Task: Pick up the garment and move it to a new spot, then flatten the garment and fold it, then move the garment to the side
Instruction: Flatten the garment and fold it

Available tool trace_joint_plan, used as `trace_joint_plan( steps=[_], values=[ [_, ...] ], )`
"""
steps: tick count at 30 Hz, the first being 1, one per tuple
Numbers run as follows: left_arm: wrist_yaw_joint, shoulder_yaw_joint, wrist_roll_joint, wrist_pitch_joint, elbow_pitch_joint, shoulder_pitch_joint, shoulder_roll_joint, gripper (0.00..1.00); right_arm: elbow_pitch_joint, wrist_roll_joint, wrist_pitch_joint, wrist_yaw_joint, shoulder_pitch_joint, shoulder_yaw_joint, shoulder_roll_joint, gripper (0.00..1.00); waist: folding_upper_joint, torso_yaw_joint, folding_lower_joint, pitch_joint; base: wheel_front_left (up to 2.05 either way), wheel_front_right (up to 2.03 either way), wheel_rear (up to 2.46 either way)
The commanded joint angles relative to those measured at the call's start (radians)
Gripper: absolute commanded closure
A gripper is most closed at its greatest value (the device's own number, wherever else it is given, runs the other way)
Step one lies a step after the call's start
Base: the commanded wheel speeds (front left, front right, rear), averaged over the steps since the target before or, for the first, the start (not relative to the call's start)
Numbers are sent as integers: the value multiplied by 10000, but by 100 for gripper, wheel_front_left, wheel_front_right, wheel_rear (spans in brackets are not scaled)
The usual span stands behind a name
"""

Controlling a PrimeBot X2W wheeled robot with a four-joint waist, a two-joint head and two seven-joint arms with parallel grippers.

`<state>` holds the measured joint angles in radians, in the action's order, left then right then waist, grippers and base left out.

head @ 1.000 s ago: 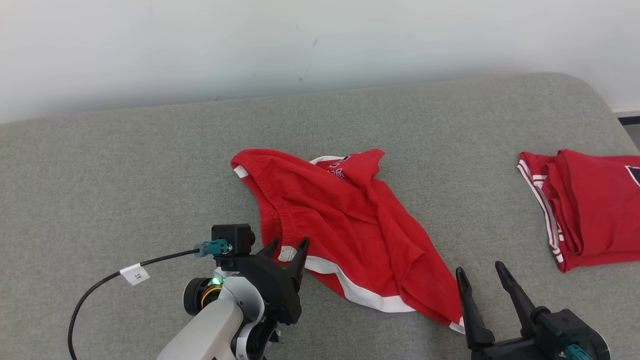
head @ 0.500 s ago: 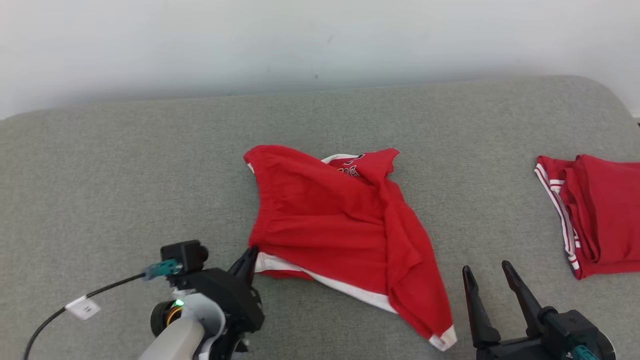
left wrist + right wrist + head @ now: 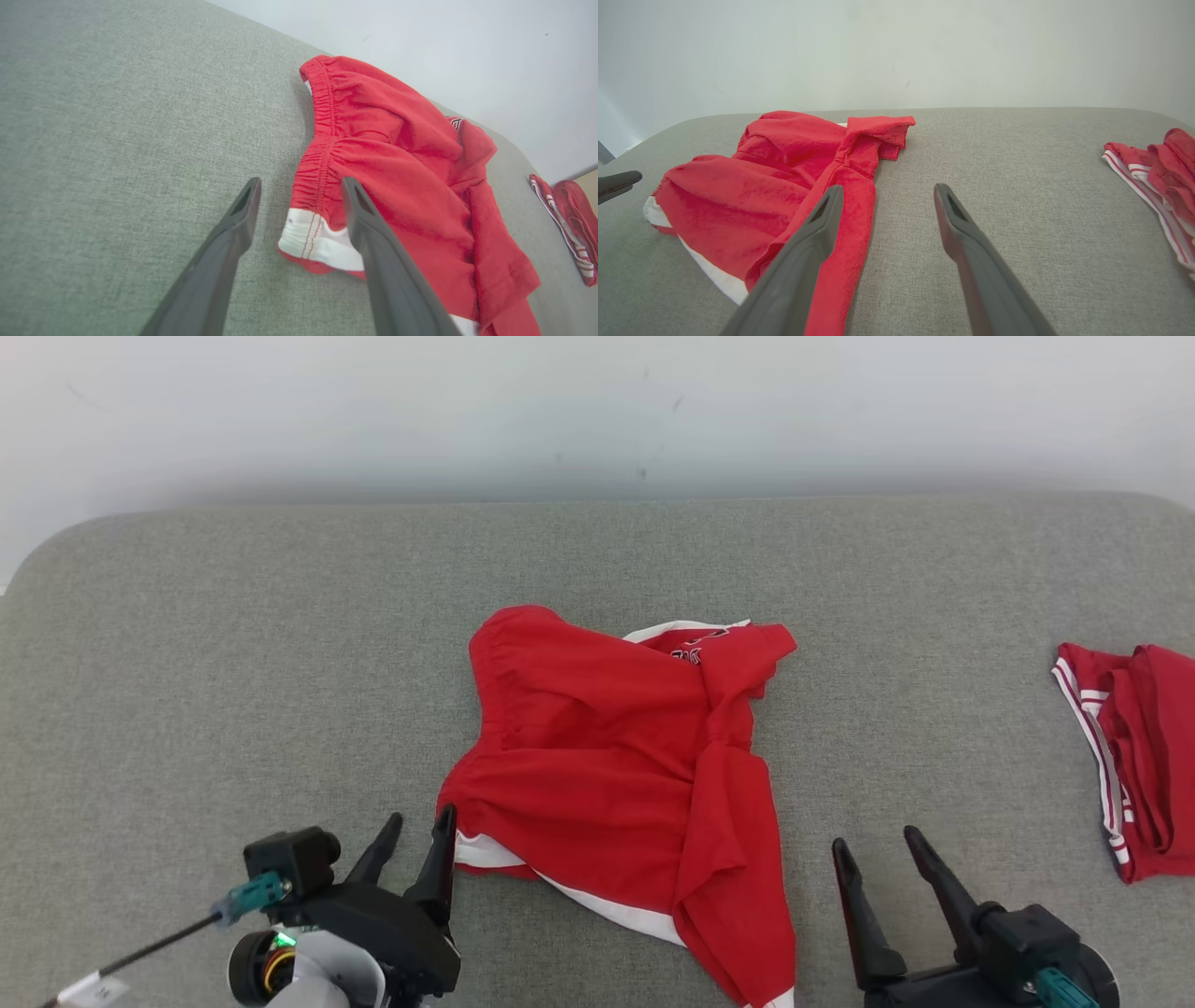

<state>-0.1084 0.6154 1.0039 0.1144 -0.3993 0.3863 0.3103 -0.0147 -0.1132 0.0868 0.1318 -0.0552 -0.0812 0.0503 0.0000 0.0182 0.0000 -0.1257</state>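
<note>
Grey fuzzy cloth covers the big soft table (image 3: 233, 663), and a plain pale wall (image 3: 560, 411) stands behind it. Near the middle of the table lie the red shorts with white edges (image 3: 607, 756). They are bunched up and wrinkly. One side is flopped over the other, and a long red flap runs down toward the front edge. The shorts are not flat and not folded neatly. So it looks like the smoothing, the folding and the last move to the side are all left to do. I think the job is only at its start. The left claw (image 3: 422, 814) sits low at the near left corner of the shorts. Its two dark fingers are spread apart and pinch nothing. A white corner (image 3: 308, 233) of the shorts lies in the gap between them. The right claw (image 3: 875, 838) waits just beside the long red flap. Its fingers are spread wide too, with only grey cloth between them. Far off at the right side of the table lies a second red and white garment (image 3: 1134, 756), well apart from the shorts.
</note>
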Motion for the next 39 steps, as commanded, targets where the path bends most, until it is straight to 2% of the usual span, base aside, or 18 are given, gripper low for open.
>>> trace_joint_plan(
  steps=[1, 6, 8, 14, 19, 22, 29, 37, 39],
  values=[
    [-150, -27, -187, 349, 131, -265, 54, 0, -25, -68, -227, -26, 93, -150, 1, 0, 0, 13, 0, 12, 0, 0, 0],
    [-269, -35, -781, 1120, 322, -619, 250, 0, -67, -199, -873, -26, 195, -461, 0, 0, 0, 55, 0, 50, 0, 0, 0],
    [-402, -357, -1490, 1468, 625, -954, 337, 0, -163, -309, -1533, -26, 329, -734, 0, 0, 0, 116, 0, 100, 0, 0, 0],
    [-336, -2230, -3974, 1501, 2396, -2353, -70, 0, -416, -476, -2468, -26, 642, -1261, 1, 0, 0, 401, 0, 250, 0, 0, 0],
    [124, -3696, -5748, 1505, 3439, -3797, -823, 0, -815, -643, -2937, -26, 917, -1295, 1, 0, 0, 679, 0, 379, 0, 0, 0],
    [527, -4303, -6384, 1505, 3689, -4495, -1305, 0, -1058, -725, -3087, -26, 1073, -1214, 1, 0, 0, 862, 0, 439, 0, 0, 0],
    [1503, -5236, -7312, 1507, 3703, -5218, -2074, 0, -1873, -693, -3357, -26, 1517, -1057, 0, 0, 0, 1224, 0, 493, 0, 0, 0],
    [1993, -5864, -7855, 1508, 3843, -5291, -2463, 0, -2893, -777, -3336, -26, 2073, -967, 1, 0, 0, 1389, 0, 432, 0, 0, 0],
    [2056, -5957, -7923, 1508, 3842, -5279, -2510, 0, -3134, -814, -3315, -26, 2189, -964, 1, 26, 0, 1384, 0, 418, 0, 0, 0]
  ],
)
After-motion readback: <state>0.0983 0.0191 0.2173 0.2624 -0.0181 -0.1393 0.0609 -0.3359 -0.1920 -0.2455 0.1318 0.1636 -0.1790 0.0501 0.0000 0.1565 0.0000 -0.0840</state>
